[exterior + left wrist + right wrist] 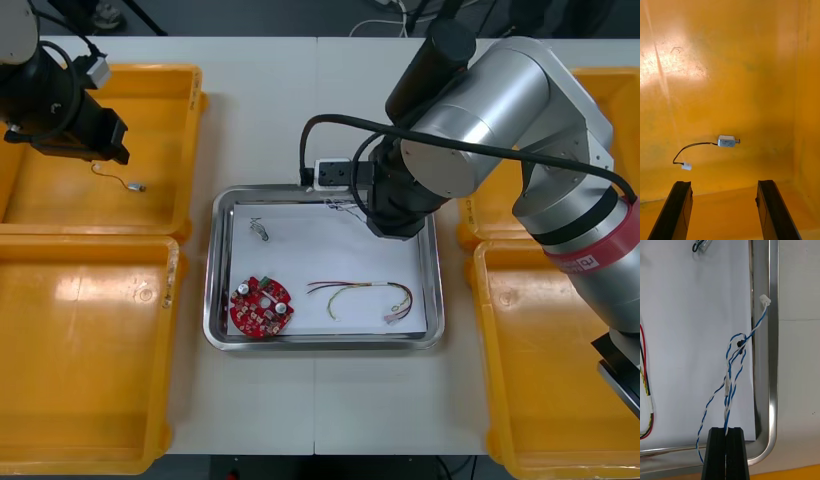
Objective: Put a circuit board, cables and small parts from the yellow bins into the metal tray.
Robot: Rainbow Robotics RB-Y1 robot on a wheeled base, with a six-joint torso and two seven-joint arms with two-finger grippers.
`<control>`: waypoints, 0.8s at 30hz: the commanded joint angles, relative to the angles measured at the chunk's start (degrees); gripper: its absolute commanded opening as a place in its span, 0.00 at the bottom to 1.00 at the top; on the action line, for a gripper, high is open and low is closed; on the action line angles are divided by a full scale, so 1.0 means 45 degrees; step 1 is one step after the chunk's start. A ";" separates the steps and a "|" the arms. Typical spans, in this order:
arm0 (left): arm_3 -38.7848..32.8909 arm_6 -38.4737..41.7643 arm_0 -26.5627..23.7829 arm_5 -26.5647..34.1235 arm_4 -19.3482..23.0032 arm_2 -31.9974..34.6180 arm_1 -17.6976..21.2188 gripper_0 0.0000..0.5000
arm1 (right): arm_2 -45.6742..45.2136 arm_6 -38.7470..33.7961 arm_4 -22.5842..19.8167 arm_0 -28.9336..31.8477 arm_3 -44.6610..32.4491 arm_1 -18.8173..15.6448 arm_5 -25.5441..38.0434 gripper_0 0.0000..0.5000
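We see the right gripper (726, 429) pinch a cable (730, 390) over the tray (773, 352). The left gripper (724, 183) gapes above a small metal part (727, 141).

Lab workbench: yellow bins (80, 370), metal tray (320, 250)

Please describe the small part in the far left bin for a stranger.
Find the far yellow bin on the robot's left. Near the open left gripper lies a small silver metal part, trailing a thin black wire with a white plug.

The table (262, 120) bears yellow bins (85, 360) flanking a metal tray (212, 300).
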 commanded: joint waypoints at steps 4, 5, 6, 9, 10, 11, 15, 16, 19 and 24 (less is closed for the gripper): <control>0.0450 -0.0606 -0.0767 -0.0819 0.0021 -0.0810 0.0562 1.00 | 0.0755 0.0530 0.0624 0.0568 -0.0116 0.0133 -0.0713 0.00; 0.0509 -0.0606 -0.0767 -0.0878 0.0021 -0.0908 0.0562 1.00 | 0.0872 0.0550 0.0683 0.0607 -0.0116 0.0153 -0.0810 0.00; 0.0568 -0.0606 -0.0767 -0.0936 0.0041 -0.1025 0.0562 1.00 | 0.0950 0.0550 0.0702 0.0686 -0.0116 0.0133 -0.0888 0.00; 0.0782 -0.0625 -0.0767 -0.1190 0.0099 -0.1279 0.0562 1.00 | 0.1028 0.0608 0.0722 0.0900 -0.0116 0.0133 -0.1181 0.00; 0.0802 -0.0625 -0.0767 -0.1249 0.0099 -0.1318 0.0562 1.00 | 0.1048 0.0608 0.0722 0.0939 -0.0096 0.0133 -0.1259 0.00; 0.0861 -0.0625 -0.0767 -0.1346 0.0119 -0.1435 0.0562 1.00 | 0.1087 0.0608 0.0761 0.1018 -0.0096 0.0133 -0.1435 0.00; 0.1154 -0.0645 -0.0767 -0.1718 0.0236 -0.1728 0.0543 1.00 | 0.1321 0.0647 0.1269 0.1232 -0.0096 0.0133 -0.1963 0.00; 0.1173 -0.0625 -0.0767 -0.1757 0.0236 -0.1767 0.0562 1.00 | 0.1360 0.0667 0.1366 0.1232 -0.0096 0.0133 -0.2002 0.00; 0.1427 -0.0625 -0.0767 -0.2089 0.0275 -0.2021 0.0562 1.00 | 0.1478 0.0667 0.1894 0.1389 -0.0057 0.0133 -0.2275 0.00; 0.1739 -0.0645 -0.0767 -0.2518 0.0412 -0.2334 0.0523 1.00 | 0.1478 0.0667 0.1991 0.1428 0.0548 0.0114 -0.2763 0.00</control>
